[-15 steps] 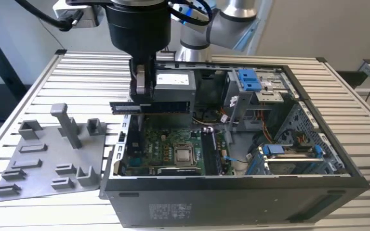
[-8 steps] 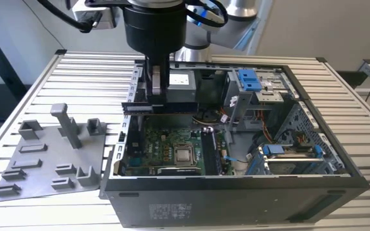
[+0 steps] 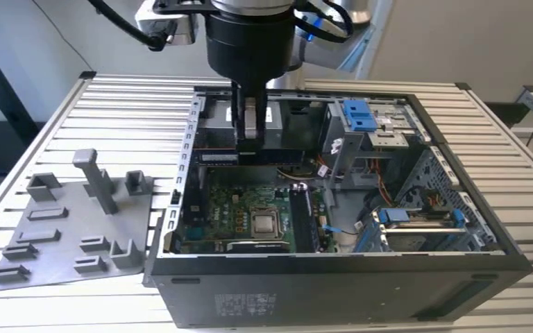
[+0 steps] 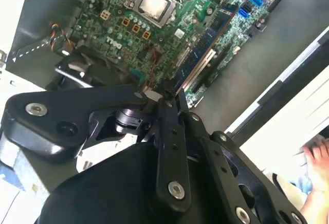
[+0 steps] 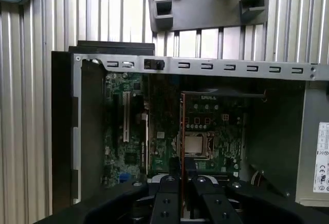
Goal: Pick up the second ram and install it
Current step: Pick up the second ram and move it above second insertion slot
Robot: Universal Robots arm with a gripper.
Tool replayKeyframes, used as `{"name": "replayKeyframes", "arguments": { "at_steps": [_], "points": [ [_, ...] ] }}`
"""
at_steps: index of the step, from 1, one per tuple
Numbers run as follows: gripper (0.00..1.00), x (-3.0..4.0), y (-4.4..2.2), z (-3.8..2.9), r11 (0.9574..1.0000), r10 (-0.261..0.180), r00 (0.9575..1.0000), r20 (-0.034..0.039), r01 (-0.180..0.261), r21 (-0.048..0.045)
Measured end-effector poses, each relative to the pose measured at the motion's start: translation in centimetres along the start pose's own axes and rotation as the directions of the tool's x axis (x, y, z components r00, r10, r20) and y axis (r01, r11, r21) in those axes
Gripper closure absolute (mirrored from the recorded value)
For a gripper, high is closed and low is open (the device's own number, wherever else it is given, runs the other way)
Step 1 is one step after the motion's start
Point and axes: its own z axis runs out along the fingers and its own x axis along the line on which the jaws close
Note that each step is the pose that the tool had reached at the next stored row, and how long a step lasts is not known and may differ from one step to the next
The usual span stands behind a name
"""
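My gripper (image 3: 250, 142) hangs inside the open computer case (image 3: 341, 274), over the back part of the green motherboard (image 3: 248, 208). It is shut on the second ram (image 3: 220, 158), a long dark stick with a pale label that lies level below the fingers. In the first wrist view the ram (image 5: 182, 126) shows edge-on as a thin line running out from between the gripper (image 5: 182, 170) fingers, above the processor socket (image 5: 194, 146). In the second wrist view the ram (image 4: 208, 39) extends from the gripper (image 4: 165, 96) alongside a white slot (image 4: 201, 66), held above the board.
A gray plastic tray (image 3: 72, 222) with upright posts lies on the slatted table (image 3: 128, 104) at the exterior view's left of the case. Blue drive brackets (image 3: 359, 114) and cables crowd the case's other side. A person's hand (image 4: 318, 157) shows beyond the case.
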Motion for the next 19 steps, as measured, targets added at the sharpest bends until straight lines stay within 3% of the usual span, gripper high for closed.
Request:
{"name": "replayKeyframes", "arguments": {
  "at_steps": [12,19],
  "points": [
    [0.85,0.07,-2.92,0.44,1.0,0.004,1.0,0.0,-0.004,-0.0006],
    [0.85,0.09,-5.02,0.6,1.0,0.004,1.0,0.0,-0.004,-0.0018]
  ]
}}
